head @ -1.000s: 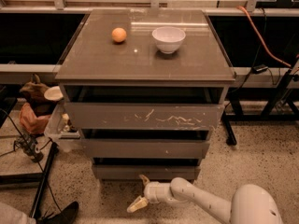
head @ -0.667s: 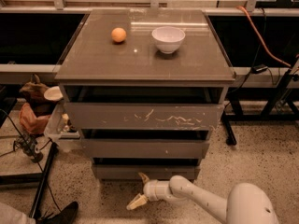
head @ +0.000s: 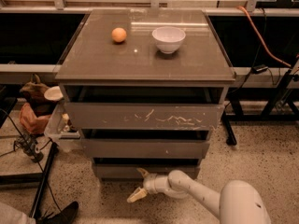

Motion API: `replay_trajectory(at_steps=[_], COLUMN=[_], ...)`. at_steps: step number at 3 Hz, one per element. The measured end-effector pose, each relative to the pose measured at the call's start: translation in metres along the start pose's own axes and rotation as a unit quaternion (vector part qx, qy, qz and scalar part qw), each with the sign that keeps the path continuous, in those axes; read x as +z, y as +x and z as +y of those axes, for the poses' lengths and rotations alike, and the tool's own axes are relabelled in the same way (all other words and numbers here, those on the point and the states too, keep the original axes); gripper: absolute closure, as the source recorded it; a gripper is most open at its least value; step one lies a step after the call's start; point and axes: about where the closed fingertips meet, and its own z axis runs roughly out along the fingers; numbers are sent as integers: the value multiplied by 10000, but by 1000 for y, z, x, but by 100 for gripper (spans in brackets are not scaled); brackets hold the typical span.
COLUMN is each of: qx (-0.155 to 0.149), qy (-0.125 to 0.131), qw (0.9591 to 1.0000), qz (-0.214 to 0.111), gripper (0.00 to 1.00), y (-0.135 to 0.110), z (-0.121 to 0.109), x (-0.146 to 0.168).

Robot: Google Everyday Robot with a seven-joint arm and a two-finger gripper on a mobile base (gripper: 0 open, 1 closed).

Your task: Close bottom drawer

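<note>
Camera view, looking down on a grey-brown drawer cabinet whose glossy top serves as the bench. The bottom drawer, a wide, shallow grey-brown drawer with a plain, handle-less flat front, sits lowest in the stack beneath the bench's near edge, just above the speckled floor. It stands pulled out a little, with a dark gap showing above its front. The white arm carries the gripper low before that front, below the bench's near edge and slightly left of its middle. The jaws are spread wide and hold nothing; one pale fingertip reaches up to the drawer's lower lip (contact cannot be confirmed), the other points toward the floor. Handling, as judged: a stiff, rigid panel on slides, probably light given its shallow build. With no handle, no grasp is needed; a flat push near the middle of the front should serve best, since an off-centre push risks a skewed, binding drawer. A small orange ball and a white ceramic bowl rest toward the bench's far edge.
</note>
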Motion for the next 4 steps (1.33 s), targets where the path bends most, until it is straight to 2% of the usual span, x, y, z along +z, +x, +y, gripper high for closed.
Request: replay_trajectory(at_steps=[1, 2, 3, 4], qx=[188, 404, 565, 847], qy=[199, 913, 1908, 3006], qw=[9996, 9950, 9799, 9491], qz=[-4, 33, 122, 414], gripper=[0, 0, 0, 0], y=[5, -3, -14, -16], z=[5, -7, -19, -23], x=[-18, -77, -164, -281])
